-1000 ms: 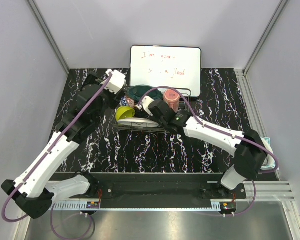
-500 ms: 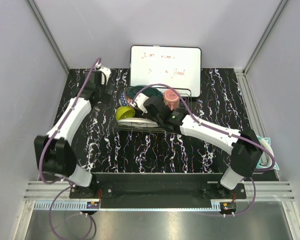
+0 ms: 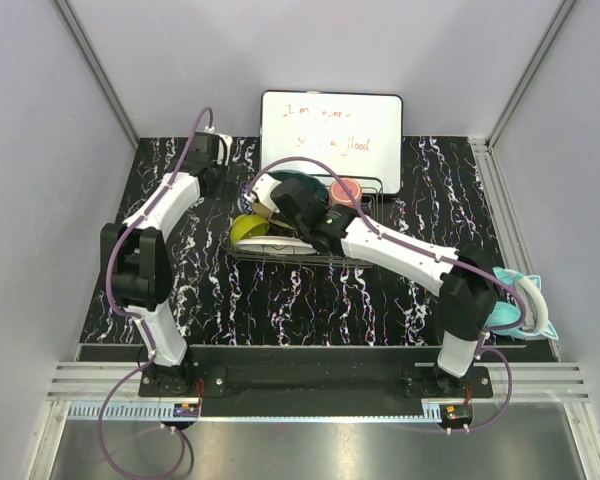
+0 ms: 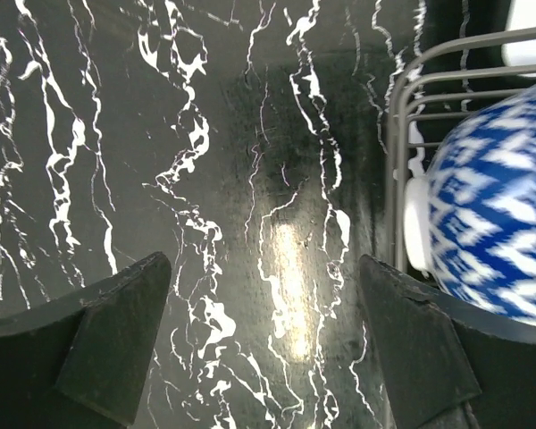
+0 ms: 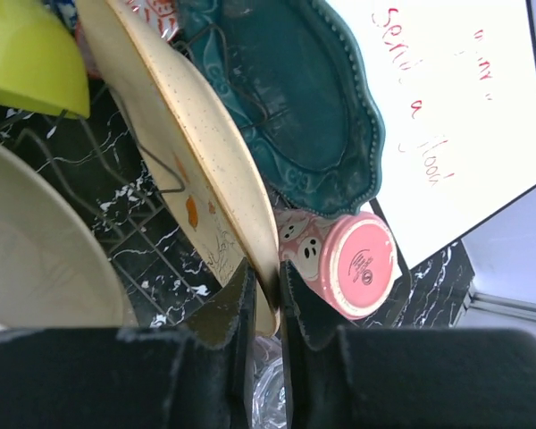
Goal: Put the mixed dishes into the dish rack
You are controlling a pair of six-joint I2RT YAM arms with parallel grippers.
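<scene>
The dish rack (image 3: 325, 258) stands at the back centre of the table, in front of the whiteboard. My right gripper (image 5: 266, 277) is shut on the rim of the peach plate (image 5: 188, 134), which stands on edge and tilted inside the rack. Behind it lie the teal plate (image 5: 295, 107) and the pink mug (image 5: 348, 259), the mug upside down. A lime-green bowl (image 5: 27, 54) and a pale plate (image 5: 36, 259) are to the left, and clear glass (image 5: 272, 393) shows below the fingers. My left gripper (image 4: 263, 264) hangs open over bare table, beside the rack wire (image 4: 397, 134) and a blue-and-white patterned bowl (image 4: 500, 223).
The whiteboard (image 3: 330, 130) leans at the back wall, right behind the rack. A teal and white object (image 3: 520, 305) lies at the table's right edge, partly hidden by my right arm's elbow. Grey walls close in both sides.
My left arm has come down toward the table beside the rack. My right gripper has shifted slightly back and left in the rack with the plate.
</scene>
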